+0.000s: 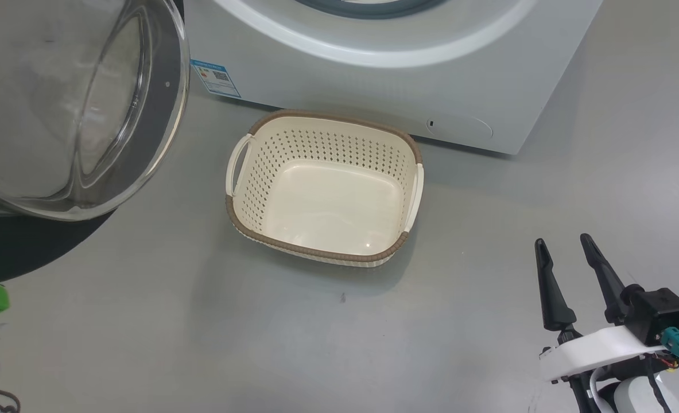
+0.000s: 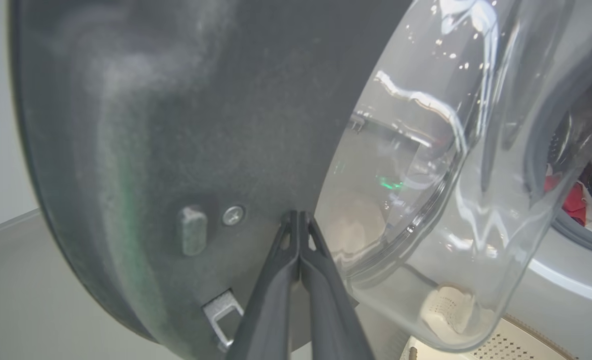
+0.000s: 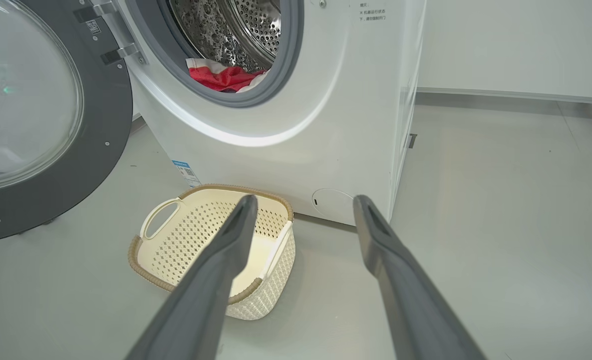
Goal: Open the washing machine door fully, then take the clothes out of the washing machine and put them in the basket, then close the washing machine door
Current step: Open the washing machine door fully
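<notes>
1. The large round washing machine door (image 3: 110,125), a glossy black rim around a bulging clear glass bowl (image 1: 58,103), stands swung wide open at the machine's left.
2. The bright red-and-white fabric clothes (image 3: 223,77) lie inside the perforated steel drum (image 3: 235,30), at the lower lip of the grey rubber gasket (image 3: 280,80).
3. The big white boxy washing machine (image 1: 373,86) stands on the grey floor (image 1: 144,321). The small cream perforated plastic basket (image 1: 310,252) with a brown rim sits just in front of it.
4. The left end effector (image 2: 298,215) has its fingers pressed together, gripping nothing. Its tips are at the door's dark inner face, just beside the bowl; whether they touch is unclear.
5. The right end effector (image 1: 563,241) is spread wide and empty, above the floor to the basket's right.
</notes>
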